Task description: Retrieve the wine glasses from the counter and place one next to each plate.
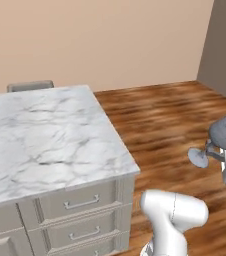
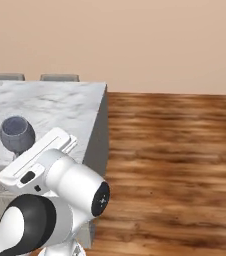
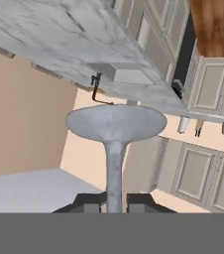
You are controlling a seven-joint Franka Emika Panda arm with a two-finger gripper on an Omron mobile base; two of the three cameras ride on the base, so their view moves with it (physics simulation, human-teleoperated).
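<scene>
Pincer (image 3: 115, 203) nearly closed, both dark tips clamped on the glass (image 3: 115, 144) stem, low down near the bowl end; round foot faces the hand camera, stem runs straight back between the tips

Glass is carried in the air, off any surface. Left base view: glass (image 1: 224, 137) at 3 o'clock, tipped on its side, bowl toward 2, foot toward 8, over the wood floor (image 1: 170, 120). Right base view: bowl (image 2: 17, 133) at 9 o'clock, just beyond the white hand, seen against the bench (image 2: 50, 107)

Arm: elbow joint low at 6 o'clock in left base view, forearm reaching up and out to the right edge; wrist rolled so the glass lies roughly horizontal. In right base view the white and dark links fill the 7 o'clock corner

Bench (image 1: 45, 140): white marble with grey veins, beige drawers (image 1: 80, 205) with bar handles on the near face, top bare in what shows. Two grey chair backs (image 2: 59, 77) beyond its far edge. Plain beige wall behind, darker wall at 2 o'clock in left base view. Hand view is rolled over: marble slab across 11 to 3, cabinet doors at 1 to 4, faucet-like dark fitting near centre, too small to be sure
</scene>
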